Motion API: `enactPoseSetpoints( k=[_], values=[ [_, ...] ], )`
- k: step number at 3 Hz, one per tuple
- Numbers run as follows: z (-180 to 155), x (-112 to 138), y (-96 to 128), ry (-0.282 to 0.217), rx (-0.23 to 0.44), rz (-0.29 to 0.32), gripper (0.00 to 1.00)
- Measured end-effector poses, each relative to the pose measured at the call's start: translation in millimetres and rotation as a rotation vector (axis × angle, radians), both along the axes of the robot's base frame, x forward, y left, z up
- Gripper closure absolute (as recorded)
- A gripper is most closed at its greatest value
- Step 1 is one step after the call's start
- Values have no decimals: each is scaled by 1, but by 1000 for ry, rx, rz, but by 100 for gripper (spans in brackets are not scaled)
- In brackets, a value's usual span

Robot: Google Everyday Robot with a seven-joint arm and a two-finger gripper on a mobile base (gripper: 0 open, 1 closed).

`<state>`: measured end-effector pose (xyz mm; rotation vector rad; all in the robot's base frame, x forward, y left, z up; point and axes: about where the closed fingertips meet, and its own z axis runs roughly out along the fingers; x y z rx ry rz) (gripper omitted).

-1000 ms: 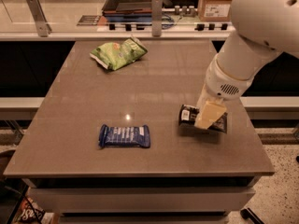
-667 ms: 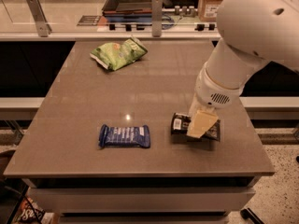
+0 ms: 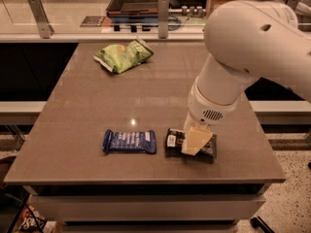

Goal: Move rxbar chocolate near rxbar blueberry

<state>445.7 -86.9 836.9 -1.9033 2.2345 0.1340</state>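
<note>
The rxbar chocolate (image 3: 173, 140), a black bar with a white label patch at its left end, lies near the table's front edge. The rxbar blueberry (image 3: 129, 141), a blue bar, lies just left of it with a small gap between them. My gripper (image 3: 195, 141) comes down from the big white arm (image 3: 243, 47). It is on the middle of the black bar and shut on it. Its cream finger covers the bar's centre.
A green chip bag (image 3: 124, 56) lies at the back left of the brown table (image 3: 92, 101). A counter with a dark tray (image 3: 138, 1) and metal posts runs behind the table. The table's front edge is close below both bars.
My gripper and the black bar have moved together to the left and toward the front edge. The bar has ended up beside the blue bar, which has not moved.
</note>
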Motion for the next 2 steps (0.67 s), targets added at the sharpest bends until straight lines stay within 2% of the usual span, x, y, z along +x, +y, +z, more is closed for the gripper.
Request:
enactPoseSetpoints(
  k=[1,2],
  values=[
    [-12,2,6,3,7,-6,100],
    [-11,1,6,1,7,-5,83]
  ],
)
